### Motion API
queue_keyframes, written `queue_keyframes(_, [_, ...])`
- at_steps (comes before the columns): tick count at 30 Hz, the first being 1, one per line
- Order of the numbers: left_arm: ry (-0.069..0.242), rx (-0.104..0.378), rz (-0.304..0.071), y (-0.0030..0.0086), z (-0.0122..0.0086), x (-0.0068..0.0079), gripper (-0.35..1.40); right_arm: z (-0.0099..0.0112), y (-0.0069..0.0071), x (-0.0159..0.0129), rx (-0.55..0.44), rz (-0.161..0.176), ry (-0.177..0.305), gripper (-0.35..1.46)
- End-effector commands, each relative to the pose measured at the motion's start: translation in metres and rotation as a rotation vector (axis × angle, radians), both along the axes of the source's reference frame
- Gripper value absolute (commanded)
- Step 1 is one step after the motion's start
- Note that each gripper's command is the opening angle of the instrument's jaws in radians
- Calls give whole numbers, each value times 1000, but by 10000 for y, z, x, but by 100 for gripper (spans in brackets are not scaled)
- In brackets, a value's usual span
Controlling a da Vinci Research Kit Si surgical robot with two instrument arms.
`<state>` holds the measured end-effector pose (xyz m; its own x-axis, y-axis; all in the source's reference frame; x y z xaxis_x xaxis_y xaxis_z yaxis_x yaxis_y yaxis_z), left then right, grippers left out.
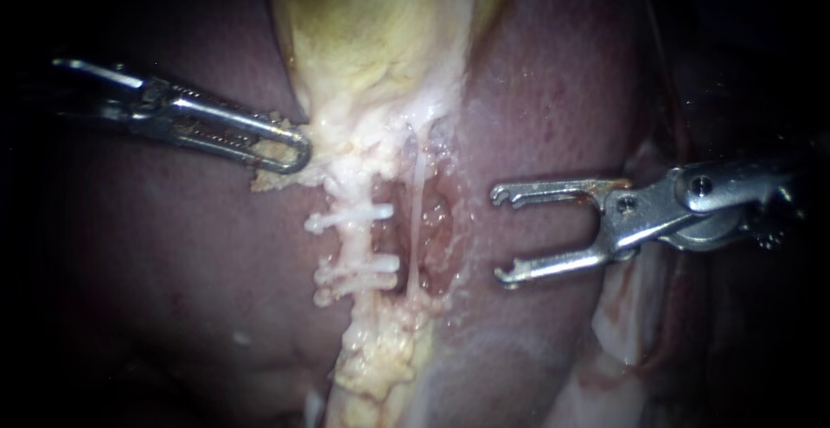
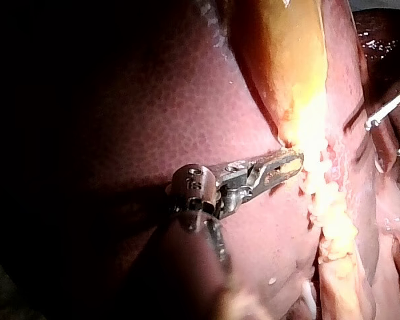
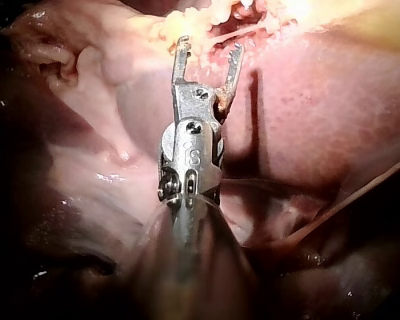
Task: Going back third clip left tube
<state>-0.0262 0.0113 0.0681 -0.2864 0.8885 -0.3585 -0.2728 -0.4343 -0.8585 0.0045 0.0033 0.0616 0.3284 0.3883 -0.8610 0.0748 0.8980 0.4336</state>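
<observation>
Right of the clipped left tube point(image 1: 356, 239), my right instrument point(image 1: 501, 234) lies level, jaws wide and empty. My left instrument point(image 1: 294, 150) slants in, jaws clamped on pale tissue point(image 1: 341, 143) below the gallbladder point(image 1: 372, 30).

Upper clip point(image 1: 350, 217) and lower clip point(image 1: 359, 270) cross the left tube point(image 1: 353, 243) — right instrument point(image 1: 500, 233) near beside them, left instrument point(image 1: 294, 153) above, on the gallbladder point(image 1: 372, 30).

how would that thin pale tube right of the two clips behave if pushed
Probably floppy: the tube is thin and spans an open gap. Likely slippery, since the liver around it glistens wet. Possibly fragile, so the right instrument should nudge gently.
</observation>
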Motion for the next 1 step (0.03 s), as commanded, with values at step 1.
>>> queue_keyframes(1, [3,-22,1,0,-1,2,-35,0,0,0,0,0,0,50])
